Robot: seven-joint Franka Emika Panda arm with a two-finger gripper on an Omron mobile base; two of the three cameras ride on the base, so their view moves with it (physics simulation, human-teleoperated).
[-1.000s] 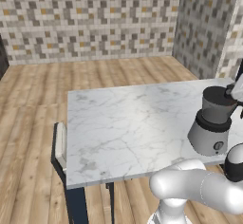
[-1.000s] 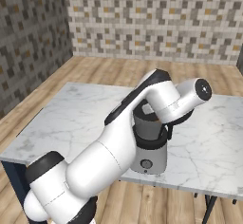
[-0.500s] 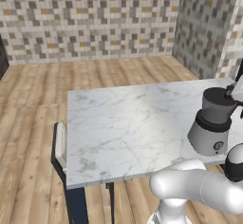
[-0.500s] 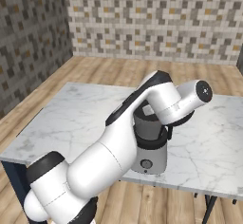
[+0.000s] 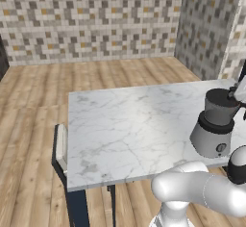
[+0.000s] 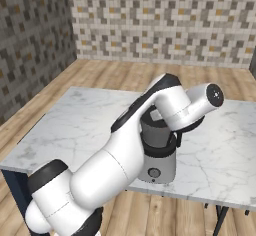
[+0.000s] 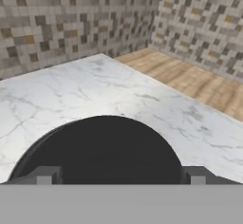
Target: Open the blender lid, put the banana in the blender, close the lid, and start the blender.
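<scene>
The blender [image 5: 215,127] stands at the right end of the marble table, with a grey base [image 6: 156,167] and a dark jar [image 6: 155,132]. In the hand view a flat black round top [image 7: 107,147] lies just below my gripper [image 7: 119,175]. It looks like the blender lid seated on the jar, and its knob is hidden. My fingertips [image 7: 45,175] stand wide apart over it, open and holding nothing. The banana is out of view. In the right base view my own arm covers the jar's top.
The marble table [image 5: 129,120] stretches wide and bare to the blender's left, with a wooden floor around it. A tiled wall [image 5: 96,19] runs behind and along the right. The blender sits close to the table's front edge [image 6: 200,196].
The blender has not moved and the arm stays over the jar, its wrist barely shifted.
</scene>
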